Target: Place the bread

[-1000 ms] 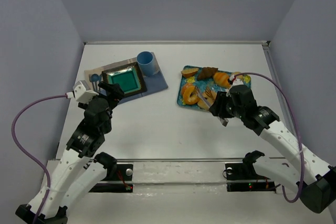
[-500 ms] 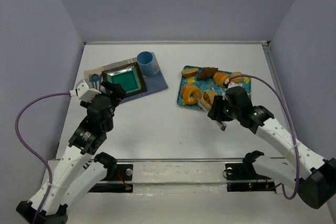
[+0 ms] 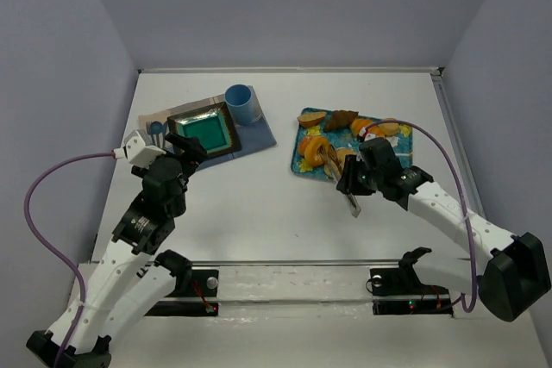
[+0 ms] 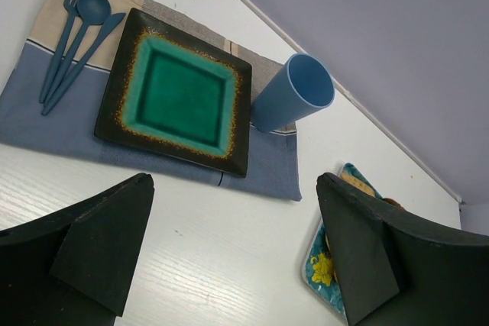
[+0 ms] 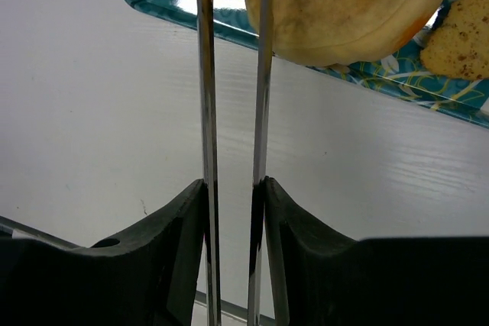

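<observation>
right hand (image 5: 233,196): clenched on tongs (image 5: 205,74) | left hand (image 4: 233,219): released, empty | bread (image 5: 348,9): ahead on tray (image 5: 382,78), mostly right of both blades | next: widen tongs, shift right, straddle bread before squeezing

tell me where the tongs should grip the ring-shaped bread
Probably the bread's near edge, which lies over the tray's near rim, facing the tongs. Come from the table side, shifted right in the wrist view, since the tongs sit left of its middle.
</observation>
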Motion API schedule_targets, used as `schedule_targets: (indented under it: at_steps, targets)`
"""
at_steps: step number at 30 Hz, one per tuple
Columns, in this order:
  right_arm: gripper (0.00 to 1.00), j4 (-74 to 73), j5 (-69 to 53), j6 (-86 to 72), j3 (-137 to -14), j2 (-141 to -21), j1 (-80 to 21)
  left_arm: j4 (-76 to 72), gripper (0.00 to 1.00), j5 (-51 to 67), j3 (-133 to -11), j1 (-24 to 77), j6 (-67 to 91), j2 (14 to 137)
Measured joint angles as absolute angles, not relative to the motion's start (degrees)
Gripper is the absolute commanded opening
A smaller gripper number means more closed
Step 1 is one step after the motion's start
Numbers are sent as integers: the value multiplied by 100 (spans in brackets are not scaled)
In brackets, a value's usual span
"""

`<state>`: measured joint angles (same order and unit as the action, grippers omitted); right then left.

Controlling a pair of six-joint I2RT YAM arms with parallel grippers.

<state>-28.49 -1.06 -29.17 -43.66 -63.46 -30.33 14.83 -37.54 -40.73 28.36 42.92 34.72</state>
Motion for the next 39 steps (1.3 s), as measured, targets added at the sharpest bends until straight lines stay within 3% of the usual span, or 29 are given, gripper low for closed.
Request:
schedule_targets:
  at_steps: [11, 21, 27, 39]
  targets:
    - [40, -2768, -108, -3028, -4366, -6401, -3033, 1481, 99, -3754, -4073, 2836, 4292, 3470]
    - [48, -2764, -569, -2692, -4397, -5557, -3033, 1415, 99, -3752, -4073, 2836, 4287, 3487]
    - [56, -2764, -814, -2550, -4493, -5800, -3033, 1347, 99, -3747, -4073, 2836, 4283, 3546]
    - [56, -2565, -757, -2808, -4670, -6202, -3033, 1308, 99, -3730, -4073, 2836, 4261, 3544]
